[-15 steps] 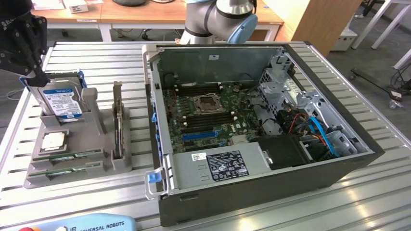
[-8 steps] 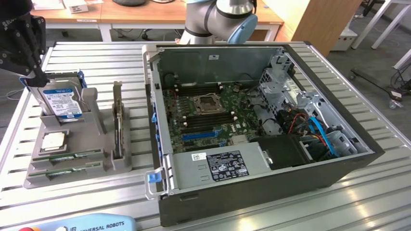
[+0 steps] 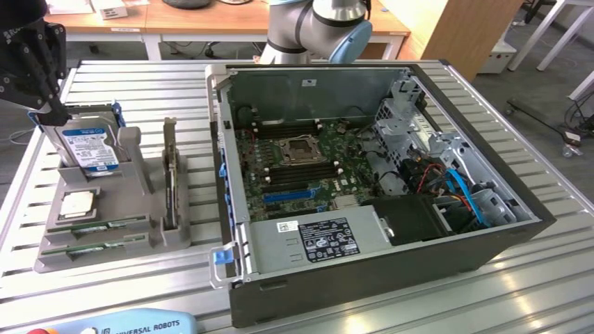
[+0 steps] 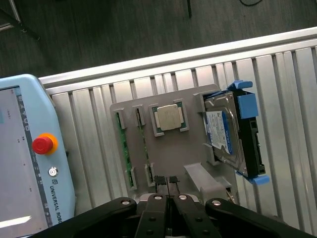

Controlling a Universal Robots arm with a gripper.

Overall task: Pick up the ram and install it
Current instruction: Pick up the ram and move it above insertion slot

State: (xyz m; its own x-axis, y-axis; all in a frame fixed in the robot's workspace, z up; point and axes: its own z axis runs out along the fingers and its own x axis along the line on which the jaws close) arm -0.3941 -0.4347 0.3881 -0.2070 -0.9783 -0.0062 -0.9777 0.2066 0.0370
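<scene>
The ram (image 4: 122, 148), seated edge-up in the grey holder (image 4: 130, 106) on the slatted desk (image 4: 94, 134), is judged light, stiff, thin and fragile, best pinched across its flat faces near mid-length, clear of the contacts, while the claw (image 4: 167, 181) is seen closed together, empty, above the holder.

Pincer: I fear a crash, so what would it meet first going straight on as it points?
Probably the grey holder tray, near one end of the ram sticks, though depth from the pincer is unclear.
</scene>
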